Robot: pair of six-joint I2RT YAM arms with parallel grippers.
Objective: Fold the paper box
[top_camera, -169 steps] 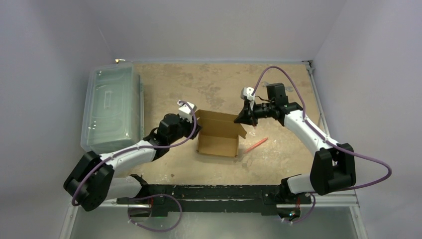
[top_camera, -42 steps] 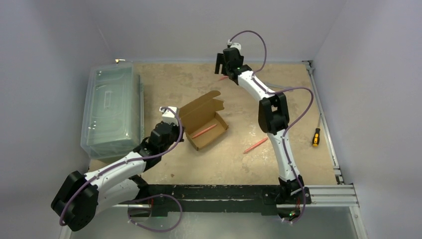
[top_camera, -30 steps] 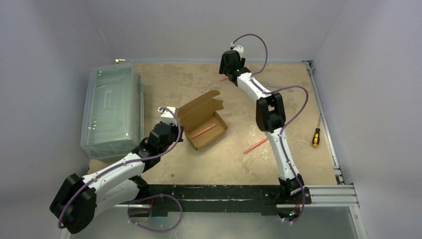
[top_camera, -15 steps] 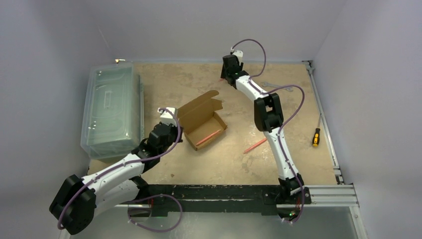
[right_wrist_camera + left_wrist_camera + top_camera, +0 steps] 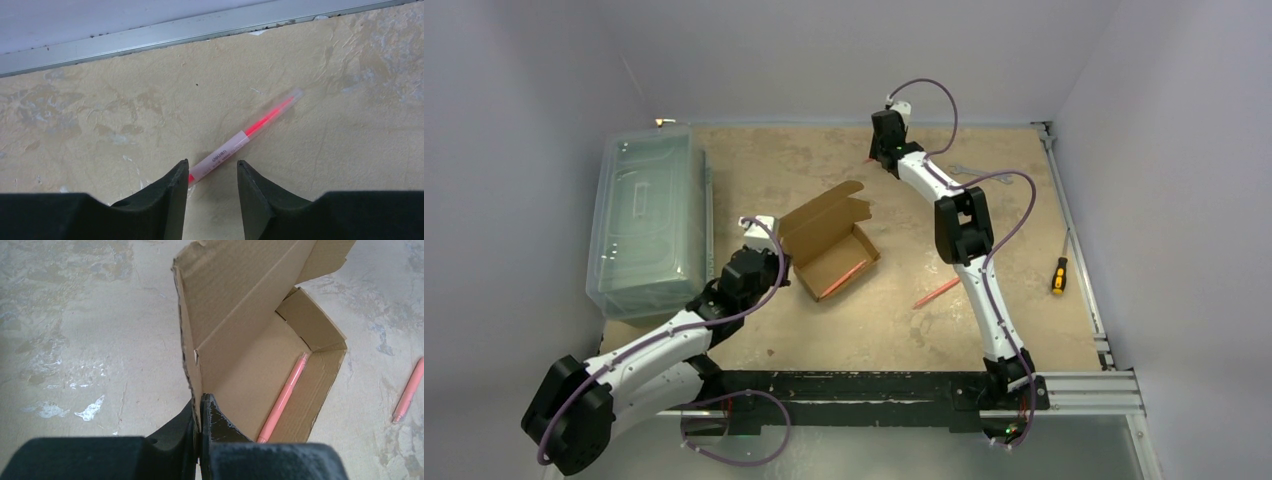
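Left wrist shows the left gripper (image 5: 201, 399) pinched shut on a wall of the box (image 5: 250, 370), lid up, near the middle of the table (image 5: 1044, 200). Right gripper (image 5: 211, 175) stands half-open astride the end of a pen (image 5: 235, 145) at the far edge. Caught askew so near its tip, the pen may pivot or squirt free, though contact is unclear.

The red pen (image 5: 245, 135) reads "deli" (small dark print, white band).

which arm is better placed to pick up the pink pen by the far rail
Right arm: its jaws straddle the pink pen, partly open. The left arm is far from it, jaws shut on the paper box wall.
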